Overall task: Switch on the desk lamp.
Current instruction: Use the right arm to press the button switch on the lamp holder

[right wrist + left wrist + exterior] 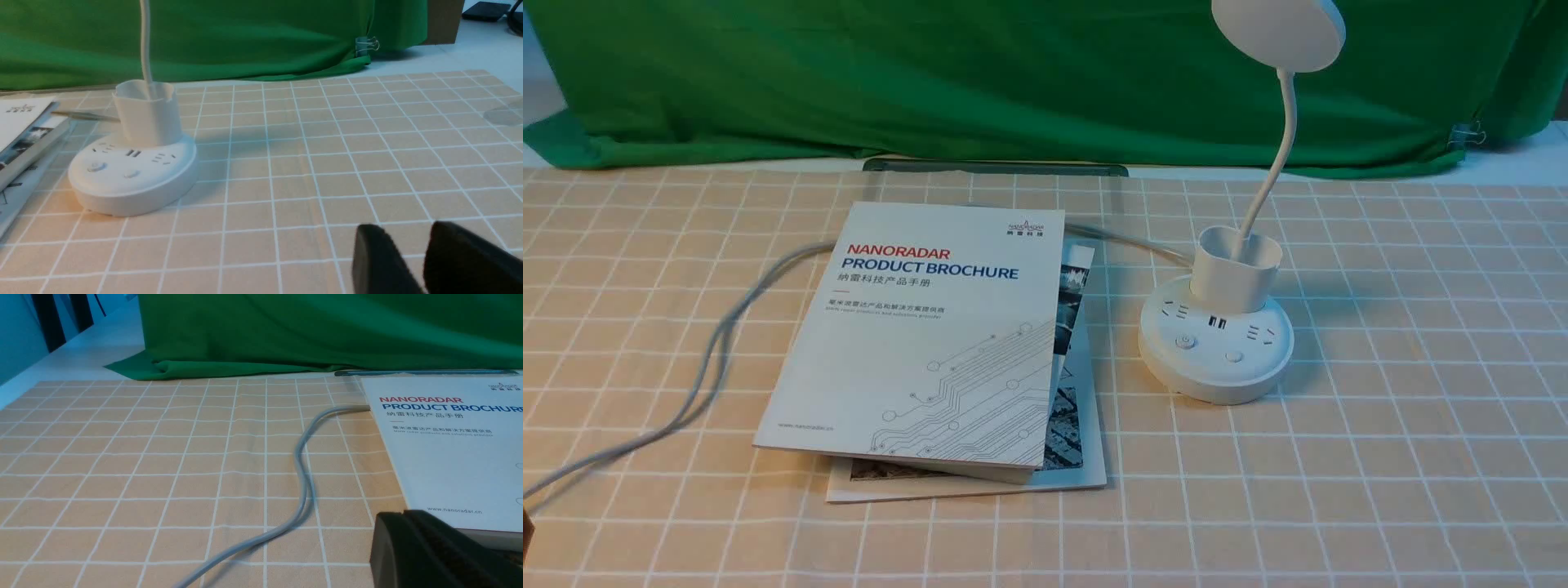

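Note:
The white desk lamp [1217, 359] stands right of centre on the checked tablecloth. Its disc head [1278, 33] is at the top edge, the thin neck [1278, 155] rises from the cup holder [1236, 269], and the round base carries two buttons [1185, 341]. No light shows from the head. In the right wrist view the lamp base [130, 179] is some way off from my right gripper [408, 230], whose jaws stand slightly apart and empty. My left gripper [402, 514] has its jaws together, by the brochure's near corner. Neither gripper shows in the front view.
A white "Nanoradar" brochure [931, 327] lies on another booklet [1086, 457], left of the lamp. The lamp's grey cord [719, 343] runs under the brochure and off to the left, also in the left wrist view [302, 473]. Green cloth [1013, 82] drapes the back.

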